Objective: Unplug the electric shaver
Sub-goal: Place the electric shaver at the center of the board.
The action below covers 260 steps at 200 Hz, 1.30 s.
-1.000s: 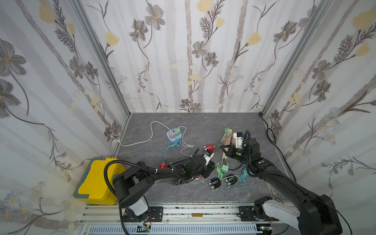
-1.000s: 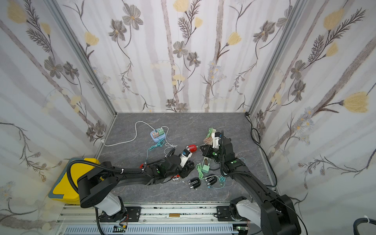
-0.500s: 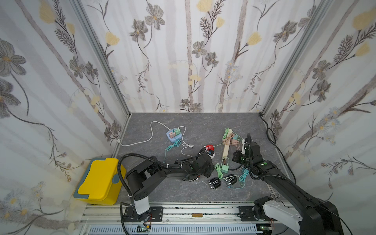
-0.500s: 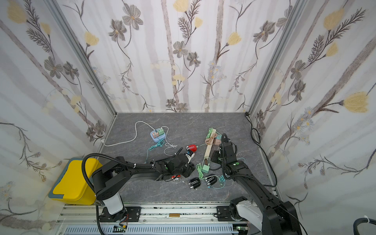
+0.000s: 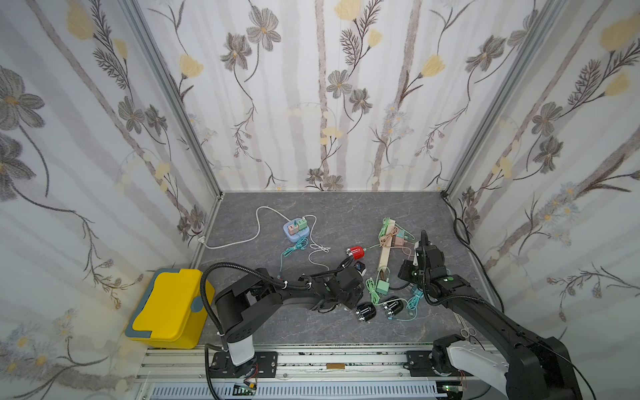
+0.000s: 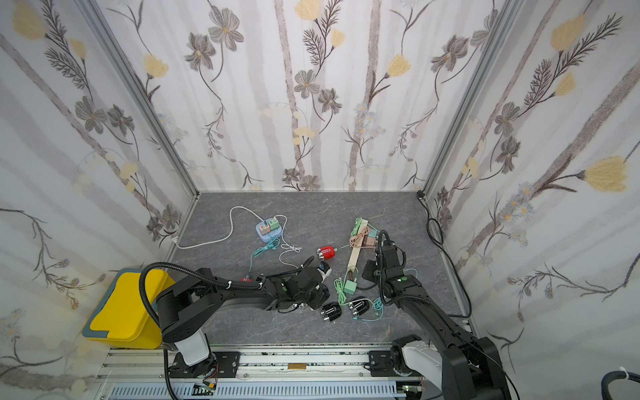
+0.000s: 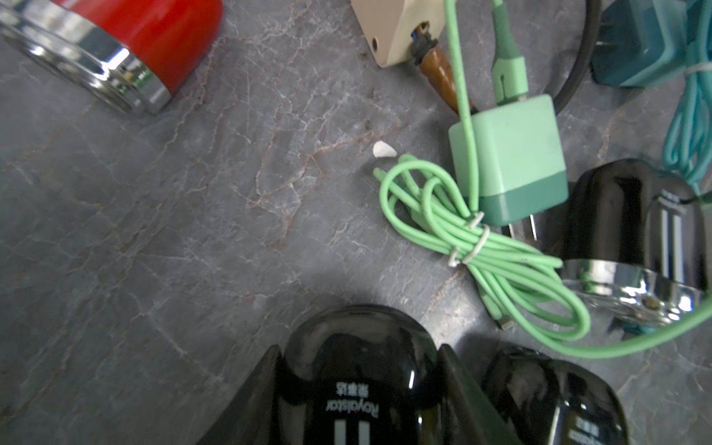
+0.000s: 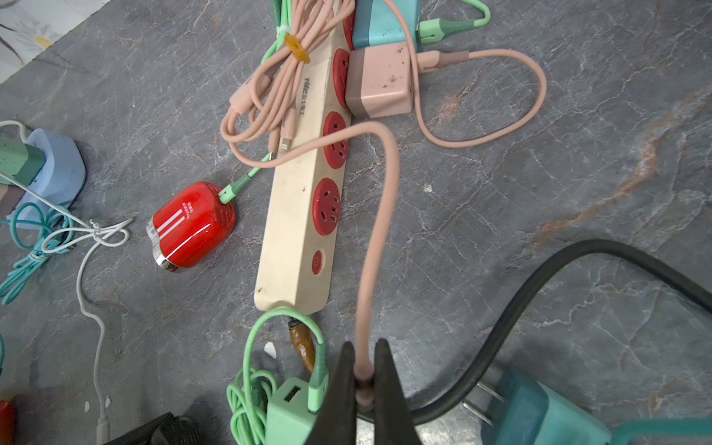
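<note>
Now — black shaver (image 7: 358,385) gripped, pink cable (image 8: 378,231) pinched well apart from it.
In both top views the left arm (image 5: 298,294) and right arm (image 5: 450,287) reach low over the grey counter (image 5: 311,214), near the beige power strip (image 6: 355,258) and red shaver (image 6: 326,252). Left wrist view: the left jaws stand partway open, clamping the black shaver by its flanks — a second black shaver (image 7: 554,404) lies just beside it. Right wrist view: the right jaws are shut tight on the pink cable.

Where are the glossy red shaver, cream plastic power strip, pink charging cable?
glossy red shaver (image 8: 190,225), right wrist view, body side.
cream plastic power strip (image 8: 296,239), right wrist view, bare cream face.
pink charging cable (image 8: 375,231), right wrist view, mid-span.
</note>
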Motion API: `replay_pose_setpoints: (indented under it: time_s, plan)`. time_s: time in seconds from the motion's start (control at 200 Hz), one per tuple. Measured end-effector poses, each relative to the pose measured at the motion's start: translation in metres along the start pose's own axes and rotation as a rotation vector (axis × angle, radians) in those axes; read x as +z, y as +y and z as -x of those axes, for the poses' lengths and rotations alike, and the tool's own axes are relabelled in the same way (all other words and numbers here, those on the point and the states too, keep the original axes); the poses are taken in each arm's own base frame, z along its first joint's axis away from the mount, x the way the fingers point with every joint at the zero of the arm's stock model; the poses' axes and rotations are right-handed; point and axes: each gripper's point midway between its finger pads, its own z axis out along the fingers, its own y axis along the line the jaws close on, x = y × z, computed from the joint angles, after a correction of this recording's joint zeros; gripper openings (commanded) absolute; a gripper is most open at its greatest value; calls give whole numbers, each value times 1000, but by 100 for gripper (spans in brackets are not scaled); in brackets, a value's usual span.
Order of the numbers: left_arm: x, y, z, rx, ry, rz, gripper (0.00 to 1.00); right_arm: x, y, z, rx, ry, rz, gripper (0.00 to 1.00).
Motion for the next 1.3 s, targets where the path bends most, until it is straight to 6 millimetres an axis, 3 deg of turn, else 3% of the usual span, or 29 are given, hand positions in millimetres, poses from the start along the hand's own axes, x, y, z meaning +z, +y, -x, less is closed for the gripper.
replay_pose_setpoints:
  time_s: [0.255,0.595,0.929,1.159,1.299]
  plan:
    - [-8,-2,-15,-12,31,-14,50,2,5,-6,0,23,35,5]
    - [-28,19,-41,-62,67,61,51,4,6,-7,1,26,45,6]
    - [-31,9,-47,-54,83,40,58,1,9,-10,1,23,78,9]
    - [-29,4,-48,-43,80,34,79,2,10,-18,0,38,100,12]
    - [-31,2,-46,-50,76,19,100,4,9,-25,0,54,111,12]
